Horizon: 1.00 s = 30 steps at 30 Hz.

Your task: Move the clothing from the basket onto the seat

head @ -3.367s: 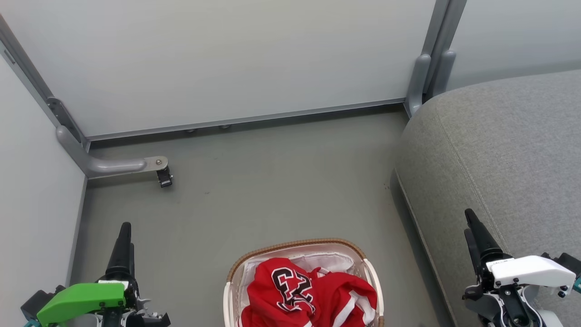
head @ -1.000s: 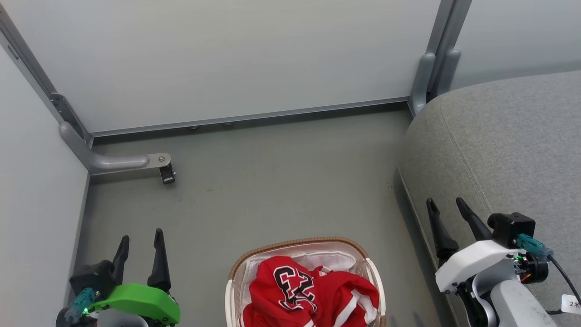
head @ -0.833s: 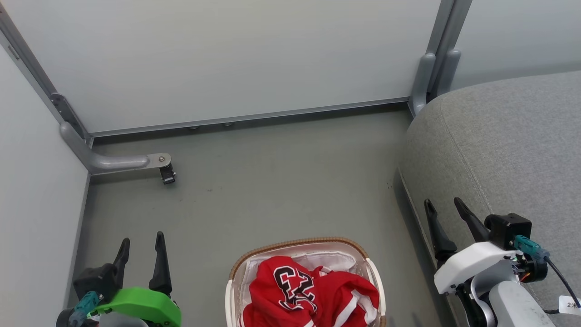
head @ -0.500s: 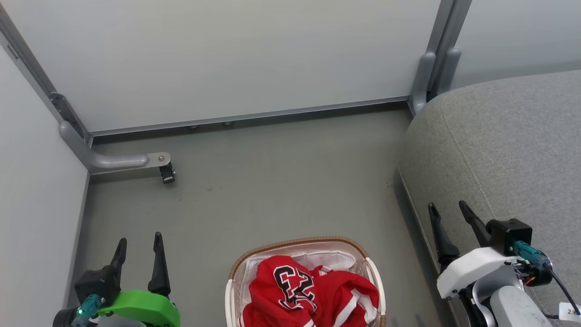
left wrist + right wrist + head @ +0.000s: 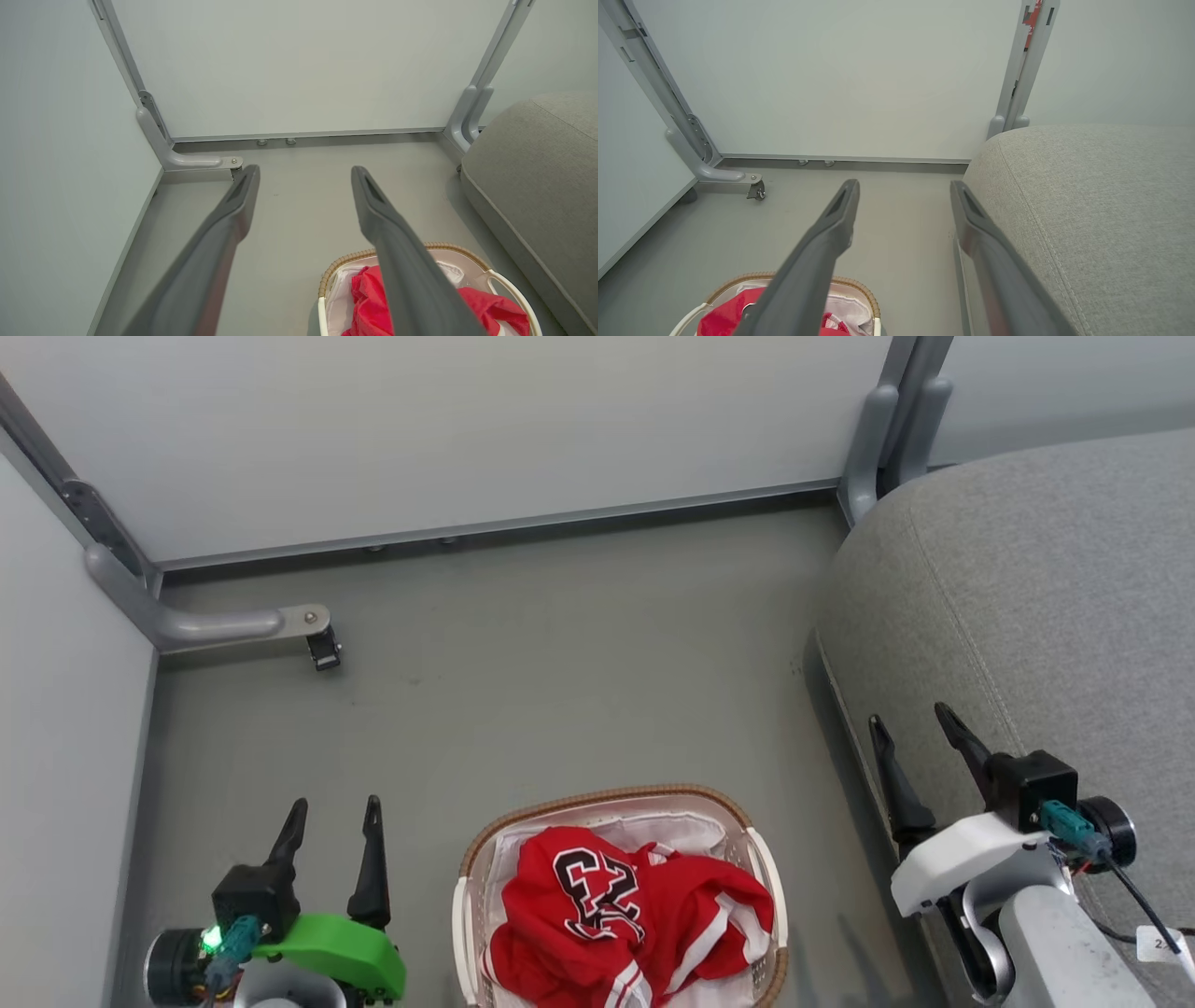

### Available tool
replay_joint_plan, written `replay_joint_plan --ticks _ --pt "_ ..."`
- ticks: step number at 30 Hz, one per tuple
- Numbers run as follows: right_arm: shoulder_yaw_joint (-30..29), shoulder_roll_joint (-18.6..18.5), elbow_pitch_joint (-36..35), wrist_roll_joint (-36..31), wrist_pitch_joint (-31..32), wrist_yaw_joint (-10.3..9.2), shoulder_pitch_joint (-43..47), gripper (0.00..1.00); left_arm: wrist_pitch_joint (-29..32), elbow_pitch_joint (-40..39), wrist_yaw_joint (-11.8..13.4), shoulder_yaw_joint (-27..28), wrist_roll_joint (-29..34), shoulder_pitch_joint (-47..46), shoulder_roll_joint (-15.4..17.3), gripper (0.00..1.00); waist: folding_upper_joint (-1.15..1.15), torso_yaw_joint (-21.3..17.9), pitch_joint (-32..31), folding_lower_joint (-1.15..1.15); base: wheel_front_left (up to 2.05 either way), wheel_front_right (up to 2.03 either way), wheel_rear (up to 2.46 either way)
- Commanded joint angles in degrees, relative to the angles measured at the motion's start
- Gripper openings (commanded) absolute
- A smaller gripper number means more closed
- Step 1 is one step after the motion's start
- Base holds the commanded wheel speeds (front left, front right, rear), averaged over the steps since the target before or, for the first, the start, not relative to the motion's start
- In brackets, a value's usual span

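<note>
Both of my grippers stand spread wide, with nothing between the fingers. My left gripper (image 5: 336, 800) hangs over the grey floor (image 5: 560, 663) at the lower left of the head view, just to the left of the basket (image 5: 607, 795), and its two dark fingers point toward the pale wall panel (image 5: 467, 429) ahead. My right gripper (image 5: 907, 713) is at the lower right, its fingers straddling the front edge of the seat (image 5: 1055, 616): the inner finger lies over the floor beside the cushion, the outer one over the grey fabric.

The clothing (image 5: 635, 915) lies crumpled in the basket, bright red with white stripes, heaped on the white liner (image 5: 653, 831). A black-and-white number faces up on the top garment; it looks like 23, though the folds bend it and I would not swear to it. The basket stands on the floor between my two grippers, near the seat's front edge but apart from it.

From my left wrist view, my right-hand finger crosses in front of the basket's rim and the red cloth. At the far left corner, a grey metal foot with a small caster (image 5: 322, 649) juts out from the partition onto the floor.
</note>
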Motion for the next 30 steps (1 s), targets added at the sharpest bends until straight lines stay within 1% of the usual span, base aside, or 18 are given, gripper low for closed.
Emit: replay_joint_plan --ticks 1,5,9,17,23,30 --pt "0.07 -0.62 -0.50 -1.22 -0.45 -0.02 -1.41 1.00 -0.46 0.50 -0.27 -0.73 1.38 -2.00 0.03 1.00 0.32 -0.94 3.98 0.00 0.00 0.00 0.00" --pt "0.33 -1.01 -1.62 -2.59 -0.90 -0.02 -3.73 1.00 -0.96 3.28 -0.66 -3.27 1.87 -5.58 -0.06 1.00 0.33 -1.94 8.58 0.00 0.00 0.00 0.00" --pt "0.67 -1.17 -2.81 -4.28 -1.30 -0.02 -6.12 1.00 -1.32 7.79 -0.89 -6.69 1.78 -9.85 -0.09 1.00 0.34 -3.14 13.72 0.00 0.00 0.00 0.00" --pt "0.68 -0.57 -4.23 -4.61 -1.40 -0.03 -9.29 1.00 -1.33 18.69 -0.98 -16.09 -3.52 -17.62 -0.03 1.00 0.35 -4.96 21.44 0.00 0.00 0.00 0.00" --pt "0.40 -0.03 -4.91 -4.46 -1.40 -0.03 -10.44 1.00 -1.33 27.23 -0.98 -21.42 -5.17 -23.06 0.00 1.00 0.35 -6.31 25.78 0.00 0.00 0.00 0.00" --pt "0.21 0.61 -5.74 -4.37 -1.40 -0.03 -11.65 1.00 -1.33 34.84 -0.98 -23.14 -5.83 -29.18 1.31 1.00 0.35 -7.94 30.26 0.00 0.00 0.00 0.00"
